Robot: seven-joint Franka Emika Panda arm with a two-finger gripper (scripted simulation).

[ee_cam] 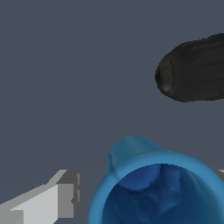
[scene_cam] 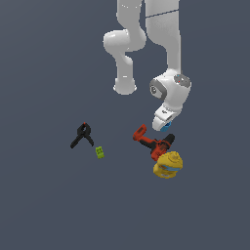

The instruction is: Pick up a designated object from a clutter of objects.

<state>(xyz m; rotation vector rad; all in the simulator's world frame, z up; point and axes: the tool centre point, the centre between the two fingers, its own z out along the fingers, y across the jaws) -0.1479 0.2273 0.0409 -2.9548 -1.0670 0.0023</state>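
Five things lie on the dark floor, none near an edge that shows. The clamp (scene_cam: 82, 135) and green block (scene_cam: 99, 152) sit apart toward the exterior view's left; the drill (scene_cam: 154, 142) and yellow ball (scene_cam: 168, 164) touch each other toward the right. The cup (scene_cam: 167, 125) is the target, and it shows only as a blue sliver under the gripper (scene_cam: 163, 123), just beside the drill's black end.

In the wrist view the cup (ee_cam: 153, 188) fills the foreground, open mouth toward the camera, with one grey finger (ee_cam: 65, 194) standing off to one side of it and a hint of the other at the far side. The jaws thus straddle the cup with a gap on the side that shows, so the claw looks open and has not yet closed on it. The dark drill (ee_cam: 192, 70) part lies nearby but apart.

The arm is probably set straight above so the fingers can slip down past the wall without nudging the drill. Whether the cup rests on the floor or is lifted cannot be told.
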